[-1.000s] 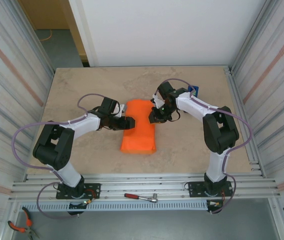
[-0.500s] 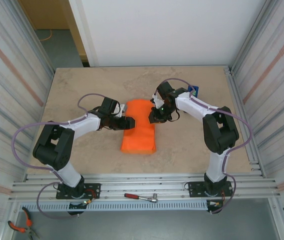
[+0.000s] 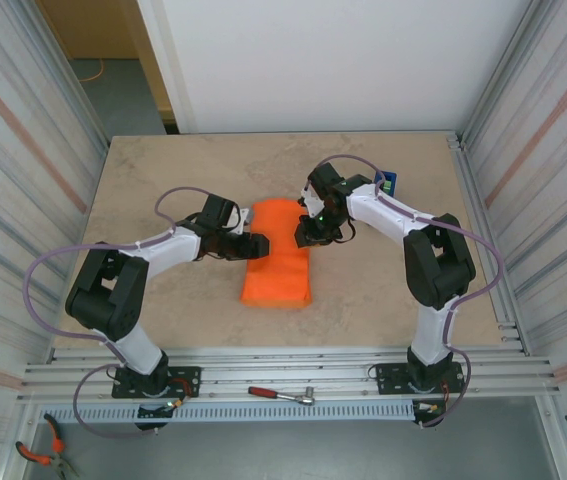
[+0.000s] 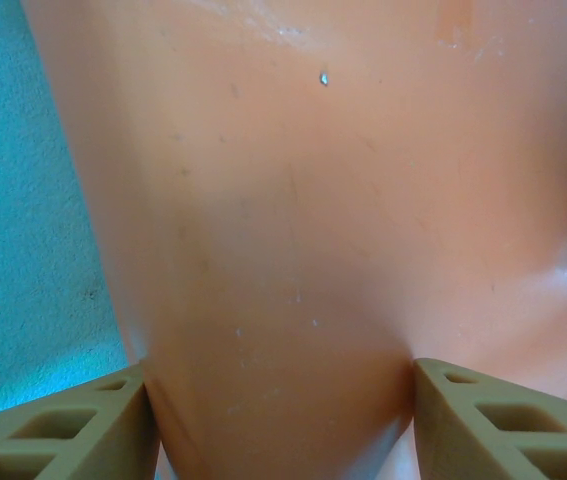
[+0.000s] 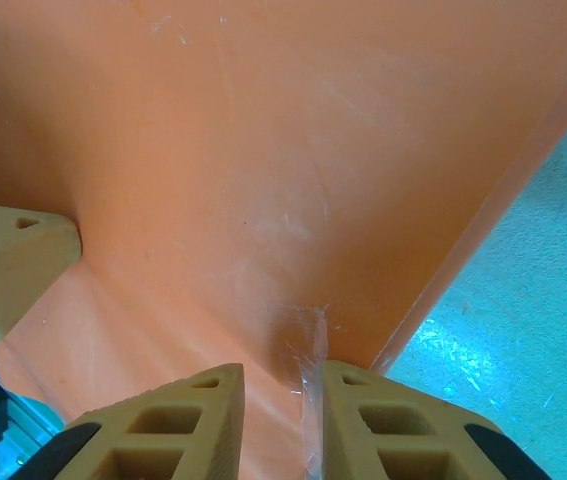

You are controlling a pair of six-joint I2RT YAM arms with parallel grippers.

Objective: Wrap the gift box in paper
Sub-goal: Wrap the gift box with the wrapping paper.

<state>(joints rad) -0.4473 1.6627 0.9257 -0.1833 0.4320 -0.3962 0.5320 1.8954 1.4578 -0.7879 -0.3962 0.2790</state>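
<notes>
Top external view: the paper [image 3: 276, 262] lies as a folded orange bundle in the middle of the table [image 3: 183, 170], and I judge the gift box sits covered inside it. My left gripper [image 3: 256, 246] meets the bundle's left edge and my right gripper [image 3: 306, 235] its far right edge; the blue tape dispenser [image 3: 387, 183] stands behind my right arm.

Little has changed over the last second. My right gripper has stayed in place and its jaws have eased a shade wider. My left arm and the bundle have not moved.

On the left wrist camera my fingers [image 4: 53, 430] stand well apart with a funnel of paper filling the gap and touching both, so I read that as a hold on the paper. On the right wrist camera my fingers [image 5: 153, 420] are a narrow slit apart with a thin glossy edge between them. I cannot tell whether they pinch it or have let it go.

I judge that the right side is finishing with this fold while the left pins the wrap. If it loosens too soon, the flap may spring back.
</notes>
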